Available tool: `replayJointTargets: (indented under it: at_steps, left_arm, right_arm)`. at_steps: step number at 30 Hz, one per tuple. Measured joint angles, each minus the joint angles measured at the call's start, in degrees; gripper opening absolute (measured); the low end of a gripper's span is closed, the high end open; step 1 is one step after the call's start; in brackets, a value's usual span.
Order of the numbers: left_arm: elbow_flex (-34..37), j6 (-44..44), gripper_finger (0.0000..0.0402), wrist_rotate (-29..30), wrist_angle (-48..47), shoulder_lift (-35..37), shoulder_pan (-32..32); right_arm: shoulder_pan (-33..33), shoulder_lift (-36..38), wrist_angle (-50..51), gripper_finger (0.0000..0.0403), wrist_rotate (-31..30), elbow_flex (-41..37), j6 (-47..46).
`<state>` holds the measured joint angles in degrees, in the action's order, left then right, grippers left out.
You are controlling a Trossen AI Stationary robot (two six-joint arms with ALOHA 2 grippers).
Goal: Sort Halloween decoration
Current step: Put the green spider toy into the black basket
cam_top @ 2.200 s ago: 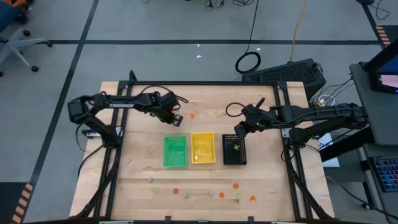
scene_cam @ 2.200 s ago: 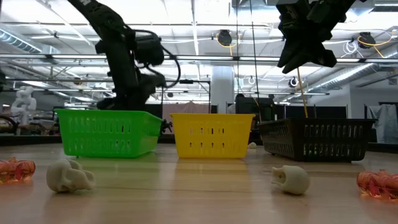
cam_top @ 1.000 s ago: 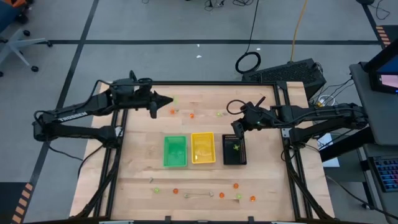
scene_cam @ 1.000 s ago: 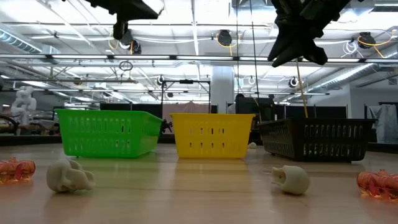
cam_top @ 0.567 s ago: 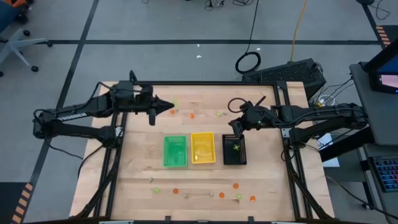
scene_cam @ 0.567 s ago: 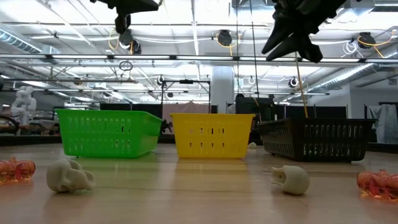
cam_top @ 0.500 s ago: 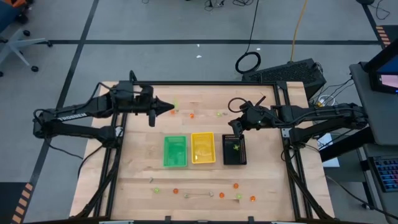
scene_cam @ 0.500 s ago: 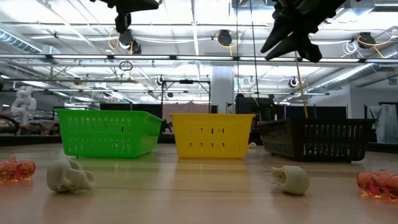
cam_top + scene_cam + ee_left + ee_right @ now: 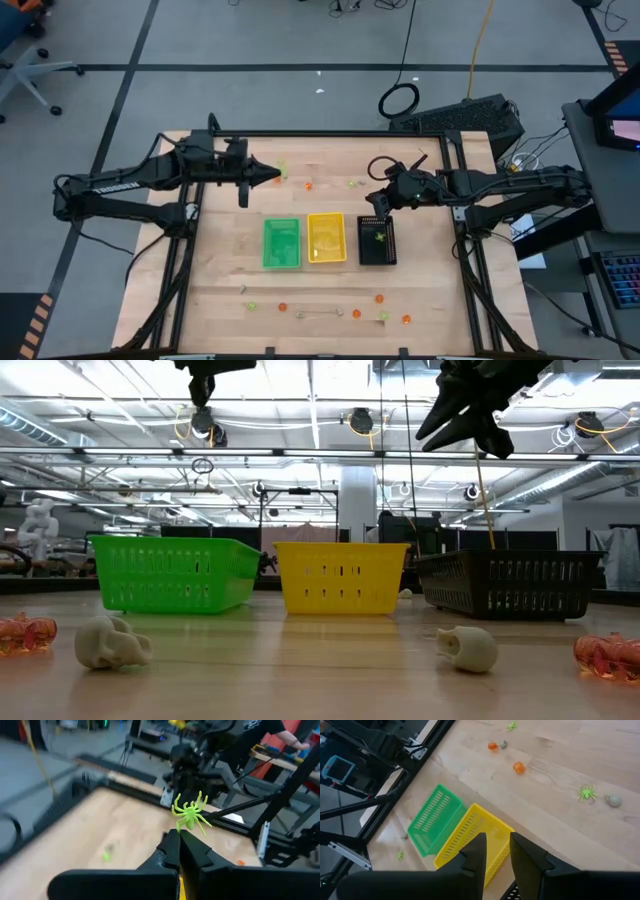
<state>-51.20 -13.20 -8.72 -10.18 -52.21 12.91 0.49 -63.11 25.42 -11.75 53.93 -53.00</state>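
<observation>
A yellow-green spider [image 9: 190, 815], one piece of the Halloween decoration, sticks out past the tips of my left gripper [image 9: 178, 836], which is shut on it high over the table's far left part [image 9: 276, 173]. My right gripper [image 9: 497, 845] hovers open and empty above the far end of the black tray [image 9: 377, 240]. Another green spider [image 9: 379, 237] lies in that tray. The green tray [image 9: 281, 243] and the yellow tray [image 9: 326, 237] stand beside it at mid-table. Orange, green and pale trinkets [image 9: 308, 185] lie loose on the wood. My left gripper pinches the spider's lower legs [image 9: 183, 827] between its two fingertips. The fingers run nearly level and point toward the table's right side. The spider's body and other legs stand out beyond the tips, lifted well clear of the table.
Loose trinkets lie along the near edge: two pale skulls [image 9: 110, 641] [image 9: 467, 648] and orange pieces [image 9: 610, 655] [image 9: 381, 298]. More trinkets [image 9: 519, 768] lie on the far strip between the two arms. A black frame [image 9: 330, 135] borders the table.
My left gripper has risen well up and rolled about its own axis, still shut on the spider. My right gripper has tipped its fingers up toward level without leaving its place over the black tray.
</observation>
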Motion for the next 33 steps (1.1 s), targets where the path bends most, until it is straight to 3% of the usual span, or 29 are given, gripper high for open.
replayJointTargets:
  at_steps: [10, 24, 33]
  left_arm:
    - [0.0, 21.2, 0.0, 0.0, 6.0, 0.0, 0.0]
    - [0.0, 36.1, 0.0, 0.0, 5.9, 0.0, 0.0]
    - [0.0, 37.8, 0.0, 0.0, 5.8, 0.0, 0.0]
  right_arm:
    - [0.0, 0.0, 0.1, 0.0075, 0.0, 0.0, 1.2]
    - [0.0, 0.0, 0.1, 0.0075, 0.7, 0.0, 0.8]
    - [0.0, 0.0, 0.1, 0.0075, 2.9, 0.0, 0.1]
